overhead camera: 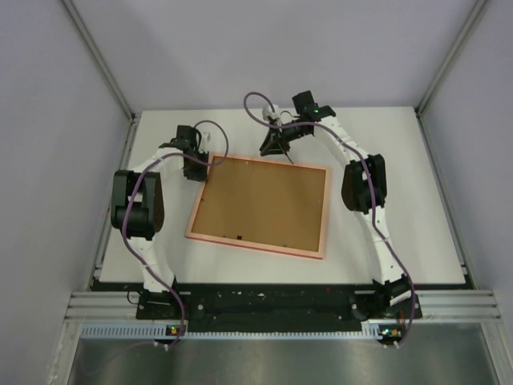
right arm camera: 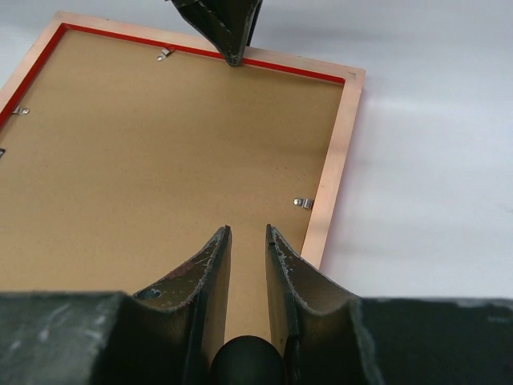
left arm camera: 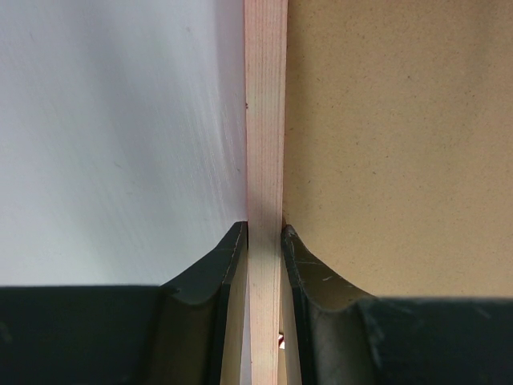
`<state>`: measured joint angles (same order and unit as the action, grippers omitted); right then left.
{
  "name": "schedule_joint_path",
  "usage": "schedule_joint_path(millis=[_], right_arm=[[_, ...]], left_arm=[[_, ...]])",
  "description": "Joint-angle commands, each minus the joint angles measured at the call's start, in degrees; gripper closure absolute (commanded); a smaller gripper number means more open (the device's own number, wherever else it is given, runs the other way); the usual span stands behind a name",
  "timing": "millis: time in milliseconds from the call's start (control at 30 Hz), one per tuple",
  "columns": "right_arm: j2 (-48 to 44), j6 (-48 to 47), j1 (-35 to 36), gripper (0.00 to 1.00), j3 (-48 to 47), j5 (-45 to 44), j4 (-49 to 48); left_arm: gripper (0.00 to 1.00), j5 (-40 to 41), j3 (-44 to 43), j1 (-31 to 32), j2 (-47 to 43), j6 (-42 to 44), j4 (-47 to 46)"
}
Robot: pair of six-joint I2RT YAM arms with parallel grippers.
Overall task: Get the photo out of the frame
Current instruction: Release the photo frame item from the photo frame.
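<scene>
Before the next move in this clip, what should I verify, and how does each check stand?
1. Left gripper clamped on the frame rim: ok, a finger presses on each side.
2. The frame lying back up, backing board exposed: ok.
3. Right gripper holding the tool: ok, jaws narrowly apart over the board, a dark round handle between them.
4. Metal tabs turned off the board: not ok, they appear to lie over its edge.
5. Photo in place underneath: cannot tell, hidden by the board.
</scene>
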<state>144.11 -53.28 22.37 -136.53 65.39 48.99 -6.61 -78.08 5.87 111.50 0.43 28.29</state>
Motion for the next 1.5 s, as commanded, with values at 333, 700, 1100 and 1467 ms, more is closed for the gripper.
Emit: schedule_joint_path(millis=[333, 700, 1100, 1467], right_arm=[[-1.4, -2.5, -1.4, 1.00, -1.4, 6.9, 5.9], [-4.2, -5.0, -1.5, 1.00, -3.2, 7.3, 8.4], [-0.9, -9.7, -2.2, 1.00, -3.4, 6.9, 8.0], [1.1, -13.9, -3.8, 1.00, -2.0, 8.0, 7.4]], left_arm=[[1.00, -1.0, 0.6, 0.3, -1.7, 1.8, 1.4], [1.00, -0.6, -0.4, 0.3, -0.9, 1.9, 2.0], [1.00, -1.0, -1.7, 0.4, 0.3, 2.6, 3.9], [1.00, -0.9, -1.5, 0.4, -0.5, 3.4, 4.8]])
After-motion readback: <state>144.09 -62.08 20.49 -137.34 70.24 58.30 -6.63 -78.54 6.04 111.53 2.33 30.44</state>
